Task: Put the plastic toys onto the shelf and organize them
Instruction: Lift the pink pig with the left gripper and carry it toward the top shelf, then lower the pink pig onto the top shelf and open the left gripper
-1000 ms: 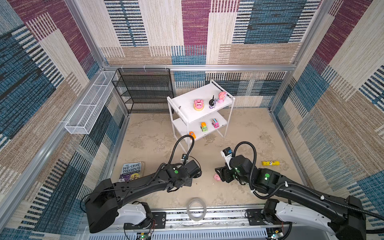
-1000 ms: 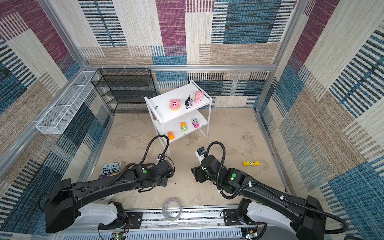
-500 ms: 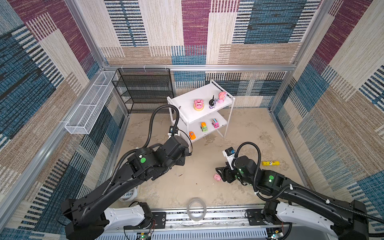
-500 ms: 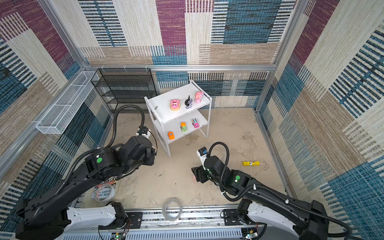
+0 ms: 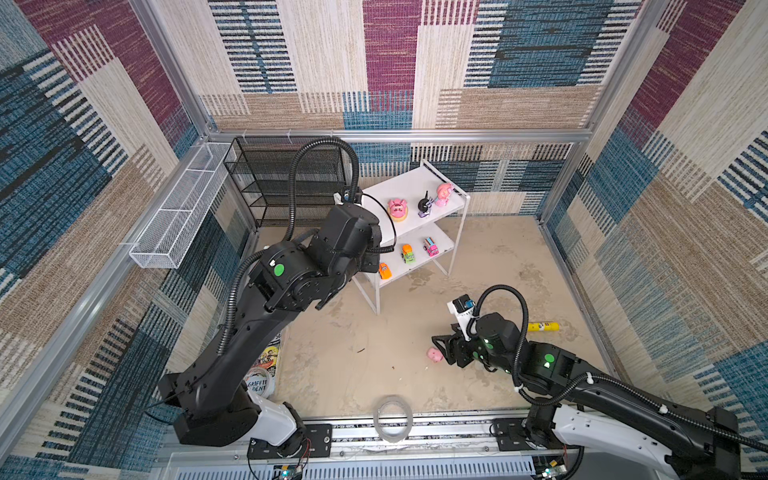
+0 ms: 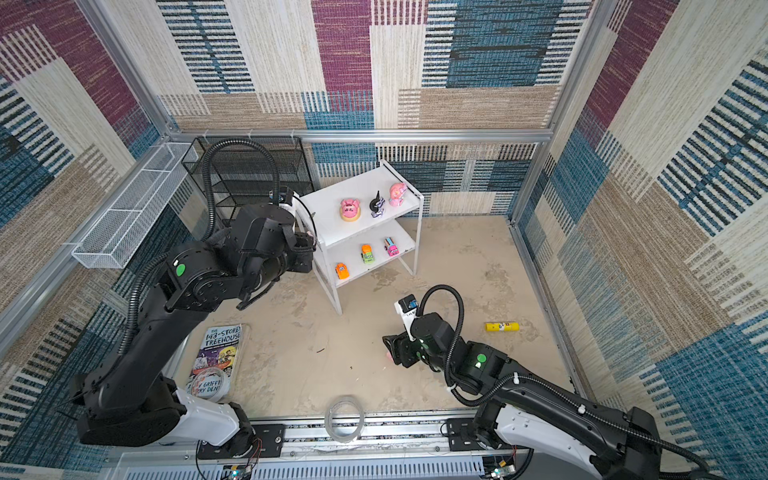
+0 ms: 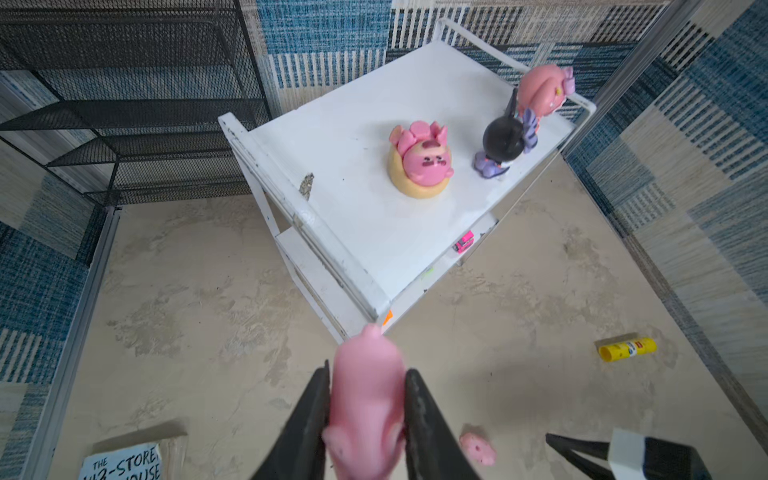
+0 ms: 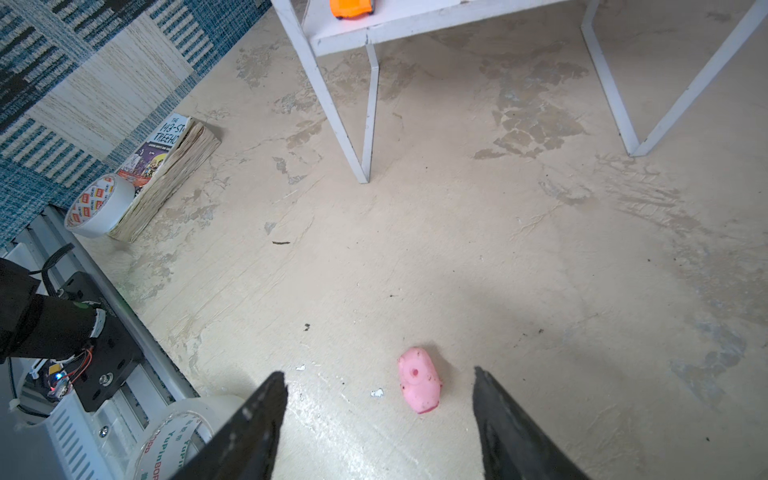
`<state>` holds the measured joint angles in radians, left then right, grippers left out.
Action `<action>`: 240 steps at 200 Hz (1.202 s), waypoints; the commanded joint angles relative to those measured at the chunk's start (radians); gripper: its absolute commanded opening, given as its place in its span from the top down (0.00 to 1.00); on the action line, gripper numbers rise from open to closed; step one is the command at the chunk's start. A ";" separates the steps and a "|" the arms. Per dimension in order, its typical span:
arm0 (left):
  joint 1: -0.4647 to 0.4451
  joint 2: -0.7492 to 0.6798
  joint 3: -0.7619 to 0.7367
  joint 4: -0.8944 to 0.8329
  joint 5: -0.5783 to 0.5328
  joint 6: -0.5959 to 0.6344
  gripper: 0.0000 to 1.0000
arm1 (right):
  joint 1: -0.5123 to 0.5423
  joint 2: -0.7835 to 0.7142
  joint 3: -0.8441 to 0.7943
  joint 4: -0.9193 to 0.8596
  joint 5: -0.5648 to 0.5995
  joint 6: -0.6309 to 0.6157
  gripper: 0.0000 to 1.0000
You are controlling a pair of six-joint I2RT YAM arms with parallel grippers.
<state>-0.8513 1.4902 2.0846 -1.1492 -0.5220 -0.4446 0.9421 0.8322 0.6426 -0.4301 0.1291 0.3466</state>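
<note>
Found the top board of the shelf [image 7: 353,124] bare on the half nearest the black mesh rack [image 7: 124,104]; saw the pink bear [image 7: 419,162], black figure [image 7: 503,143] and pink figure [image 7: 540,89] filling the other half. Saw the shelf's near corner directly ahead of the held pig [image 7: 365,407], pinched between the left fingers [image 7: 311,415]. Noted the orange car [image 6: 341,270], green-orange car [image 6: 367,253] and pink car [image 6: 390,246] spaced along the lower board, with gaps between them. Found open desk [image 8: 415,249] from the shelf's legs to the loose pig [image 8: 417,380], lying between the spread right fingers [image 8: 257,428] and touching neither. Saw book [image 8: 166,166] and tape roll [image 8: 99,205] by the left wall, yellow tube [image 6: 502,327] well off right.
</note>
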 commanded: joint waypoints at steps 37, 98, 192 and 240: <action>0.051 0.150 0.144 0.085 0.004 -0.008 0.71 | 0.001 -0.033 -0.007 0.040 -0.030 -0.008 0.28; 0.109 0.239 0.163 0.108 0.033 -0.085 0.70 | 0.000 -0.050 -0.015 0.048 -0.040 -0.011 0.28; 0.161 0.290 0.124 0.165 0.104 -0.143 0.61 | 0.001 -0.049 -0.021 0.057 -0.051 -0.015 0.28; 0.166 0.295 0.127 0.165 0.100 -0.142 0.53 | 0.001 -0.043 -0.021 0.057 -0.052 -0.016 0.28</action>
<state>-0.6876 1.7817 2.2028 -0.9989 -0.4152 -0.5762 0.9421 0.7872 0.6250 -0.4076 0.0792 0.3359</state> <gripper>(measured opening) 0.468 0.723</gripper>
